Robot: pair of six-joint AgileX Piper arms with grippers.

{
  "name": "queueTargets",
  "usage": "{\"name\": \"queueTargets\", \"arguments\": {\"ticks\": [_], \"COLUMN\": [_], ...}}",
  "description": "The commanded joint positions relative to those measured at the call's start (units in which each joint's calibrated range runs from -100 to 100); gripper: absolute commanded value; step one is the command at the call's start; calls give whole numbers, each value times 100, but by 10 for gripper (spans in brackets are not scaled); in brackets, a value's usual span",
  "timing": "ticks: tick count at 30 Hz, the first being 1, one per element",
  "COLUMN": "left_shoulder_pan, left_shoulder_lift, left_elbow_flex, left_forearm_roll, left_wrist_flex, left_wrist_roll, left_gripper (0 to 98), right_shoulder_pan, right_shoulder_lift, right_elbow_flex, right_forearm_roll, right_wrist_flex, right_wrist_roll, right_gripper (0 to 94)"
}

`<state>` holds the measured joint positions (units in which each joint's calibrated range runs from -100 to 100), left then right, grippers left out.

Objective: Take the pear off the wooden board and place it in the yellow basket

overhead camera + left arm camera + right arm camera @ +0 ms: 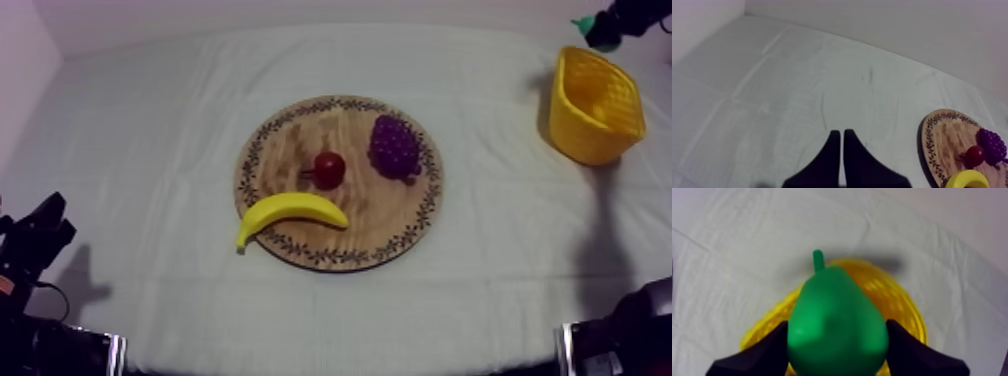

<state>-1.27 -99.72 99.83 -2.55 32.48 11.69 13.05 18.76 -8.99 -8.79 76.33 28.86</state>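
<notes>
Right gripper (837, 343) holds the pear (837, 315), stem pointing away, over the yellow basket (906, 308) (upper right of the top view); its hollow lies straight below.

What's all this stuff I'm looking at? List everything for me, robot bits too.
wooden board: 1, brown with a patterned rim, middle of the table
banana: 1, yellow, on the board's near side
small red fruit: 1, red, middle of the board
grapes: 1 bunch, purple, on the board beside the red fruit
yellow basket: 1, yellow, far right of the table
pear: 1, green, held over the basket
cloth: 1, grey-white, covering the table
left gripper: 1, black, shut on nothing, over bare cloth
right gripper: 1, black, shut on the pear
</notes>
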Motion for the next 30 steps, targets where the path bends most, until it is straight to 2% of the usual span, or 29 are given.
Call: {"name": "queueTargets", "arguments": {"ticks": [1, 7, 10, 14, 20, 30], "left_shoulder_pan": [0, 0, 0, 0, 0, 0], "left_shoulder_lift": [-2, -2, -2, -2, -2, -2], "left_elbow_flex": [-5, -5, -5, -5, -5, -5], "left_forearm_roll": [-1, -1, -1, -1, -1, -1], "left_wrist_flex": [1, 1, 1, 1, 1, 1], "left_wrist_roll": [1, 1, 1, 1, 1, 1], "left_gripper": [1, 1, 1, 1, 1, 1], "right_shoulder_pan": [47, 4, -21, -62, -294, -891], "right_shoulder_lift": [-47, -293, -519, -978, -2063, -4496], "right_elbow_flex": [345, 969, 1283, 1776, 2878, 5372], "right_forearm_roll": [51, 300, 315, 238, 95, -397], "right_wrist_flex": [-150, -562, -717, -838, -1384, -2548], "right_wrist_roll": [-33, -308, -339, -299, -376, -426], "right_gripper": [521, 720, 749, 737, 597, 295]}}
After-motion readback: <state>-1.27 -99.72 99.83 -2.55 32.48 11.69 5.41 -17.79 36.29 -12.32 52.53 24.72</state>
